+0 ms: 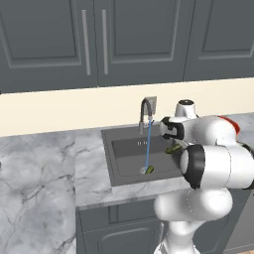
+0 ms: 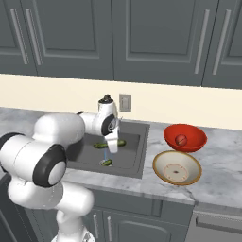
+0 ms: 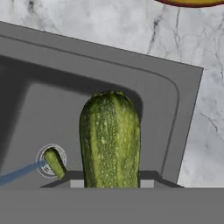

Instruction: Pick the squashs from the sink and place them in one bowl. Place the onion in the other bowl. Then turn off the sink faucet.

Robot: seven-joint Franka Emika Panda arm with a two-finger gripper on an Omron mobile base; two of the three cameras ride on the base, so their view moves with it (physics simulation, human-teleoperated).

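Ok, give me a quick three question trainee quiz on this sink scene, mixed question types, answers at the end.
1. True or false: the onion already lies in the red bowl.
2. What are the jaws shut on?
A. a squash
B. the faucet
C. nothing
3. Fill in: the second squash lies at the sink drain, under the ____ stream.

Key: 1 true; 2 A; 3 water.

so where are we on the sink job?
Done: onion sits in the red bowl. In hand: gripper shut on one squash over the sink. Left: second squash lies by the drain, beige bowl holds nothing, faucet is running.
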